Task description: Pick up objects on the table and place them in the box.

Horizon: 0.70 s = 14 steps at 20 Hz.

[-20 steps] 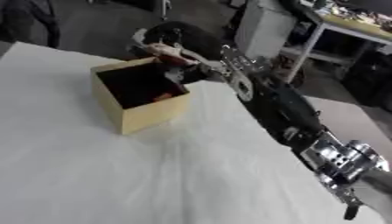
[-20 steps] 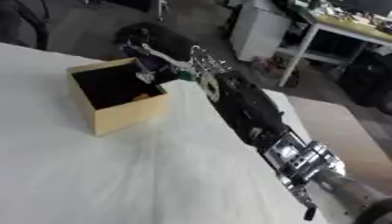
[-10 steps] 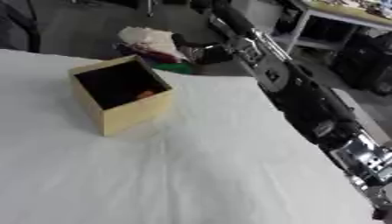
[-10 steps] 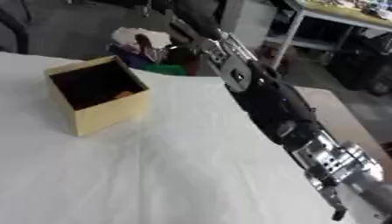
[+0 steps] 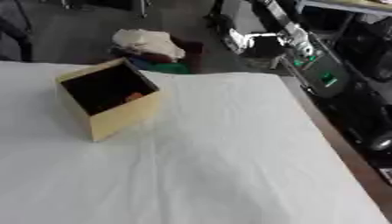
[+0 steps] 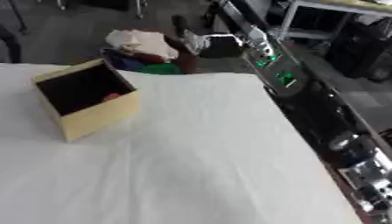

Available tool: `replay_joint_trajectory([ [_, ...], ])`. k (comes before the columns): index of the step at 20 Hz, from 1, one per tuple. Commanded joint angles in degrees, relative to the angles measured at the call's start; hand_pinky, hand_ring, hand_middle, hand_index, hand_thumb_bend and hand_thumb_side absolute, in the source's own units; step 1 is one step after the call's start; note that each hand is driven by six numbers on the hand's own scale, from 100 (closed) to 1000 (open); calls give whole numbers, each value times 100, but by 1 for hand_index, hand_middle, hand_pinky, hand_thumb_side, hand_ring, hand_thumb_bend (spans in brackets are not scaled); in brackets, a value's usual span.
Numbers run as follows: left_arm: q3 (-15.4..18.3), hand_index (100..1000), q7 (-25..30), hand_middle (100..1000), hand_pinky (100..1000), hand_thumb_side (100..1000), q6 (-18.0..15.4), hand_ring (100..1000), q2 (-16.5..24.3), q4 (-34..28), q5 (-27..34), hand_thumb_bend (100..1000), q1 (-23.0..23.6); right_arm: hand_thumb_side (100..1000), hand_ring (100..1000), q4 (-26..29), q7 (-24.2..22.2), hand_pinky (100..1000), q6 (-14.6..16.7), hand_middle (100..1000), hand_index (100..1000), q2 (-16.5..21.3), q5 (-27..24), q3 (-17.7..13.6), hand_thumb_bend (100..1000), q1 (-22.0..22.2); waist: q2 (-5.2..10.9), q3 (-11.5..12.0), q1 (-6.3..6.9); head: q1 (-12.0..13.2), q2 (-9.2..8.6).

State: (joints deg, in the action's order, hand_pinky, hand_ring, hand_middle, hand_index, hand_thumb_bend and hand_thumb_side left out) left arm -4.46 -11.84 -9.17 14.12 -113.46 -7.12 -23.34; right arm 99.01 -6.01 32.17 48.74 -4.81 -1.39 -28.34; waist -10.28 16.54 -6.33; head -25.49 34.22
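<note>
Since the box (image 5: 107, 105) sits open on the white tabletop (image 5: 214, 175) with something orange inside, you can drop things straight in. Your right hand (image 6: 201, 43) is up past the far edge; I cannot tell if it holds anything.

Box (image 5: 111, 105) on table (image 5: 229, 175) at left, small object (image 5: 134, 95) inside, right arm (image 5: 321, 74) beyond right edge

box (image 6: 88, 105) on white table (image 6: 191, 175), far L | something orange inside, maybe | R hand (image 6: 208, 46) beyond far edge
</note>
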Motion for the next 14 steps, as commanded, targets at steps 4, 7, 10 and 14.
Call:
replay_joint_trajectory([
  [4, 77, 861, -84, 604, 808, 770, 75, 626, 97, -113, -95, 100, 75, 463, 915, 1026, -109, 762, -59, 804, 913, 116, -536, -485, 100, 520, 49, -299, 145, 295, -36],
  [7, 92, 861, -115, 603, 808, 773, 116, 626, 80, -113, -130, 100, 134, 470, 908, 1398, -62, 756, -158, 800, 913, -31, -639, -598, 100, 748, 25, -485, 208, 416, -3],
  [10, 94, 861, -138, 603, 808, 775, 145, 626, 58, -113, -150, 100, 171, 470, 909, 1538, -38, 751, -242, 798, 912, -166, -666, -658, 100, 837, 5, -625, 251, 515, 34],
  [14, 87, 858, -139, 601, 808, 779, 186, 625, 32, -113, -169, 100, 229, 470, 918, 1557, -80, 745, -302, 797, 915, -370, -713, -687, 100, 932, -17, -754, 316, 644, 65],
])
